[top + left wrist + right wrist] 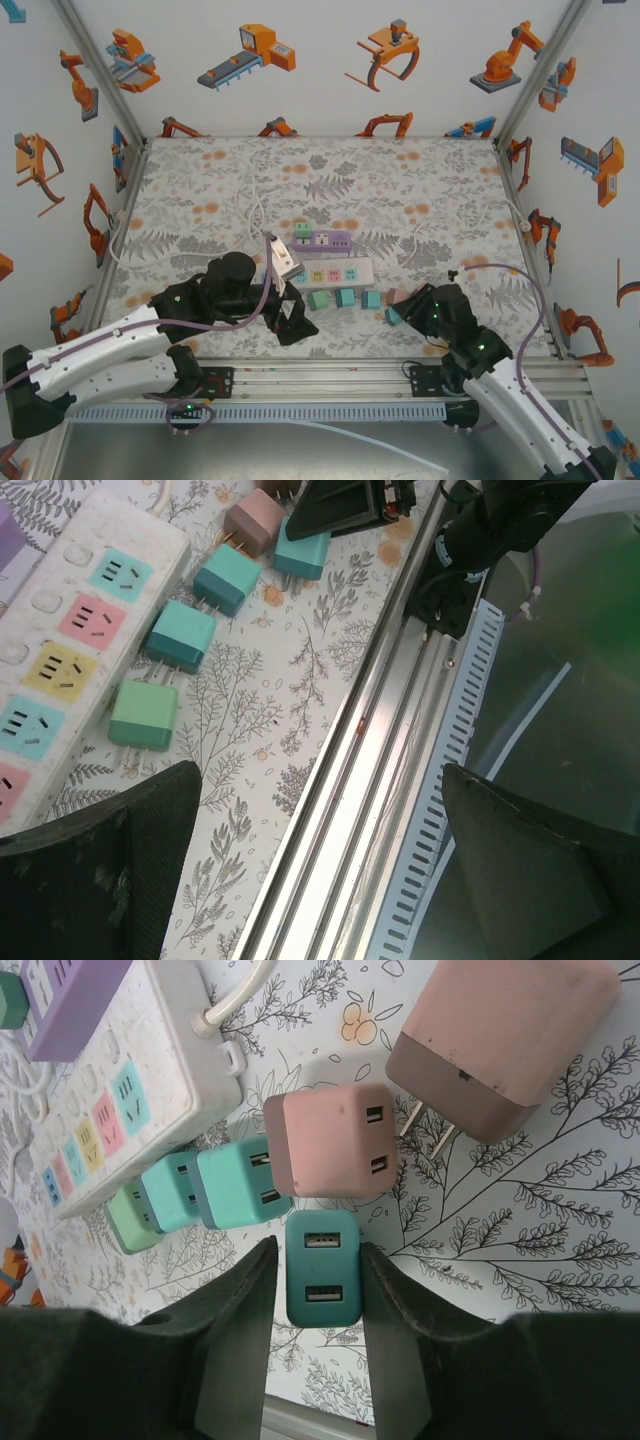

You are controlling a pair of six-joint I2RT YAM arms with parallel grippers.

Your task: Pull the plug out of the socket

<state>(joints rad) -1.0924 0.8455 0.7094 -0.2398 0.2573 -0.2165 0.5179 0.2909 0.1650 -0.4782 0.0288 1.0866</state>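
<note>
Green plug (303,230): appears seated at the left end of the purple strip (335,240), just beyond the left claw (296,322) and well beyond and to the left of the right claw (318,1248). Judged the one left to pull. The strip's long axis runs left to right, so the pull should go straight up off its face. The left arm is the nearer.

Left claw: spread wide, empty, at the near edge of the tabletop (200,190).

White strip (340,272): between the left claw and the purple strip, sockets bare.

Loose plugs (345,297): a row of three, green to teal, unplugged, right of the left claw.

Pink plug (335,1140): just beyond the right claw's tips.

Teal plug (322,1265): off any socket, between the right claw's fingers (385,1300), which are opening beside its two flanks.
</note>
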